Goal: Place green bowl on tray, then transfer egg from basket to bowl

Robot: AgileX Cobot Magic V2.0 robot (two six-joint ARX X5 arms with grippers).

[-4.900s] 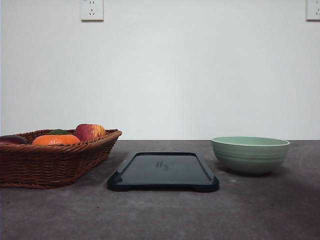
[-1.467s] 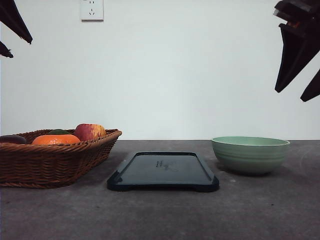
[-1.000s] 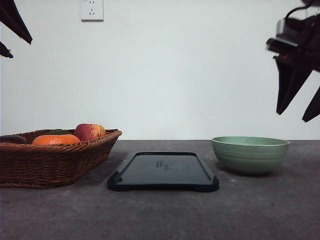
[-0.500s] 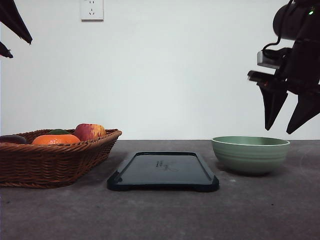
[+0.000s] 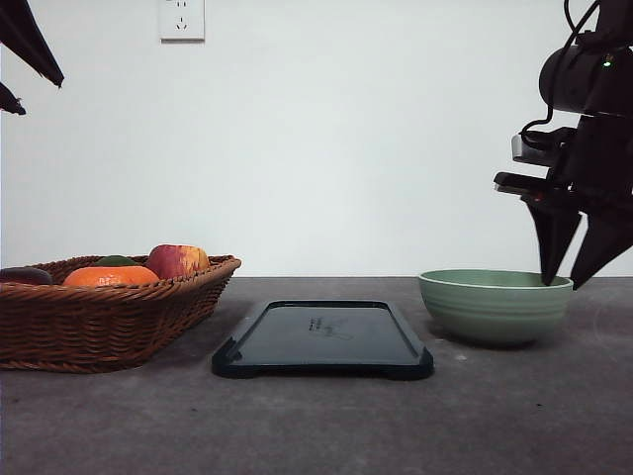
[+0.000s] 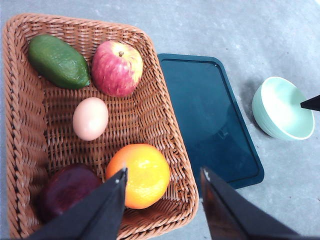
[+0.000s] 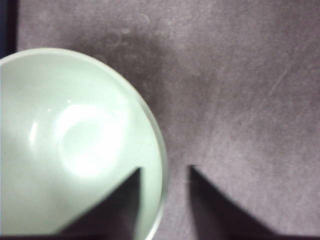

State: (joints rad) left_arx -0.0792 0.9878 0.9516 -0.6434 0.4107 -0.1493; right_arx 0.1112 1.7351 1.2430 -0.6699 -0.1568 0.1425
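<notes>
Tray taken as landmark: dark, glossy, flat on the grey table, bare on top. Green bowl stood on the table to the right of the tray, apart from it, upright and with nothing inside. Basket sat to the left of the tray, just beside its edge, holding an egg near the middle, an apple and an avocado at the end away from the robot, and an orange and a dark purple fruit at the near end. Egg lay alone on the wicker, touching none of the other fruit.

Right gripper hung over the bowl's rim on the side away from the tray, jaws spread moderately, one fingertip inside the rim and the other outside it, straddling the wall; contact with the rim could not be told. Left gripper held high above the basket's near edge, on the tray side, jaws parted wide, gripping nothing.
</notes>
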